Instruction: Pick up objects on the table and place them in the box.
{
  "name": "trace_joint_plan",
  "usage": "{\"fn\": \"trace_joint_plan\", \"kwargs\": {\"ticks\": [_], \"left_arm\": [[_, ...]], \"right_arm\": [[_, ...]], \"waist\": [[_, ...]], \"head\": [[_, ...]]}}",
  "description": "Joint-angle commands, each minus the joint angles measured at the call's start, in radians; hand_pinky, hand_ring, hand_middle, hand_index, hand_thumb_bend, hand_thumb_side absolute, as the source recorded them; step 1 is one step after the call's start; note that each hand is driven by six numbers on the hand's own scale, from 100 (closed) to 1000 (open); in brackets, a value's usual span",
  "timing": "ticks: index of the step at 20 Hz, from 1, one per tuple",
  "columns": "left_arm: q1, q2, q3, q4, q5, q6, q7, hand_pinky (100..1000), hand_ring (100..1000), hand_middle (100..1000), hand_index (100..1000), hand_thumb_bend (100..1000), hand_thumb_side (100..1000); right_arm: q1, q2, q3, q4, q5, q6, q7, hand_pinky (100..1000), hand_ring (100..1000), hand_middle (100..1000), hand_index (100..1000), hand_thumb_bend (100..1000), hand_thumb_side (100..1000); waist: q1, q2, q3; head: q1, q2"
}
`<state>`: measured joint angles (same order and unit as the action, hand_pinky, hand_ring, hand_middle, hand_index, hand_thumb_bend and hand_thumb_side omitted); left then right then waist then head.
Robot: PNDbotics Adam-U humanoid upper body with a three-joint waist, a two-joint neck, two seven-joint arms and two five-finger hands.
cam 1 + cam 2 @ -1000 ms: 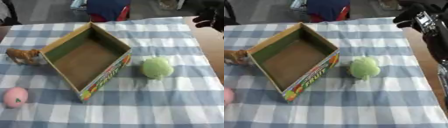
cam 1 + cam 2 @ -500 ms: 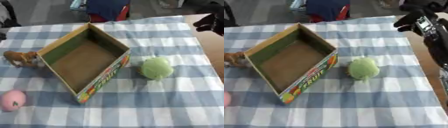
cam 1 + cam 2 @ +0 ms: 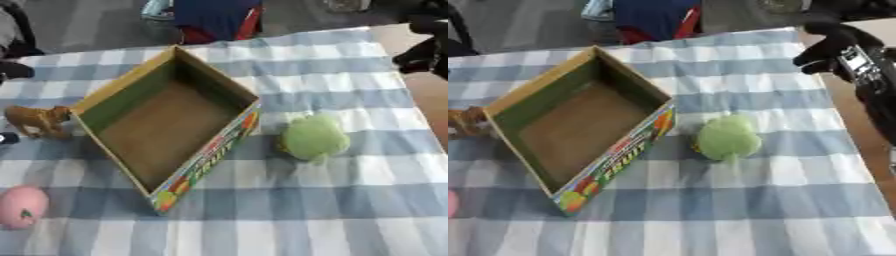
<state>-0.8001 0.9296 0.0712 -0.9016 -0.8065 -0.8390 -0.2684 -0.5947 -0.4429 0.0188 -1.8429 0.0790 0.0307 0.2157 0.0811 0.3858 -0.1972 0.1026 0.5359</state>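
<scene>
At the left edge lie a round pink toy (image 3: 21,206) and a small brown animal figure (image 3: 37,121), both outside the open cardboard box (image 3: 122,89), which is empty. A green plush lump (image 3: 726,138) sits right of it on the checked counter (image 3: 350,215). The right robot hand (image 3: 826,47), fingers open and holding nothing, hangs far right; judging so, the first pick hasn't begun, and the left hand must reach for the brown animal.

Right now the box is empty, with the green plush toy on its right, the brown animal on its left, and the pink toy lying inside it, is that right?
Not quite. The pink toy is not inside the box; it lies on the checked tablecloth near the box's front left, as the left eye view shows. The rest holds: the box is empty, the green plush toy sits on its right and the brown animal on its left.
</scene>
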Motion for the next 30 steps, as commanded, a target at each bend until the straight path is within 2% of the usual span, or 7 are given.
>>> {"fn": "trace_joint_plan", "kwargs": {"ticks": [1, 4, 9, 15, 19, 30], "left_arm": [[-0.018, 0.03, 0.002, -0.014, 0.059, -0.068, -0.128, 720, 959, 939, 1000, 654, 369], [-0.021, 0.032, 0.004, -0.02, 0.097, -0.068, -0.182, 718, 957, 938, 1000, 670, 372], [-0.031, 0.031, 0.005, -0.028, 0.124, -0.068, -0.25, 694, 939, 910, 1000, 647, 381], [-0.042, 0.033, 0.02, -0.013, 0.048, -0.067, -0.297, 633, 897, 835, 939, 577, 389], [-0.047, 0.024, 0.02, 0.002, 0.024, -0.068, -0.294, 601, 864, 781, 886, 573, 381], [-0.051, 0.013, 0.012, 0.028, 0.006, -0.064, -0.391, 595, 857, 779, 867, 540, 342]], "right_arm": [[-0.015, -0.028, -0.005, -0.019, 0.007, -0.003, 0.006, 745, 751, 602, 910, 100, 1000], [-0.017, -0.03, -0.005, -0.019, 0.007, -0.003, 0.006, 745, 751, 602, 909, 100, 1000], [-0.02, -0.03, -0.003, -0.018, 0.006, -0.003, 0.007, 746, 750, 601, 907, 100, 1000], [-0.023, -0.032, -0.002, -0.018, 0.004, -0.004, 0.003, 747, 749, 597, 906, 100, 1000], [-0.025, -0.033, -0.002, -0.017, 0.003, -0.004, 0.002, 748, 748, 596, 906, 100, 1000], [-0.033, -0.035, -0.003, -0.016, -0.002, -0.001, -0.011, 749, 744, 588, 902, 100, 1000]], "waist": [[0.001, -0.017, 0.001], [0.004, -0.015, 0.0], [0.01, -0.012, -0.006], [0.015, -0.006, -0.014], [0.018, -0.002, -0.018], [0.024, 0.014, -0.028]], "head": [[0.007, -0.009], [0.011, -0.012], [0.024, -0.022], [0.037, -0.027], [0.041, -0.029], [0.052, -0.034]]}}
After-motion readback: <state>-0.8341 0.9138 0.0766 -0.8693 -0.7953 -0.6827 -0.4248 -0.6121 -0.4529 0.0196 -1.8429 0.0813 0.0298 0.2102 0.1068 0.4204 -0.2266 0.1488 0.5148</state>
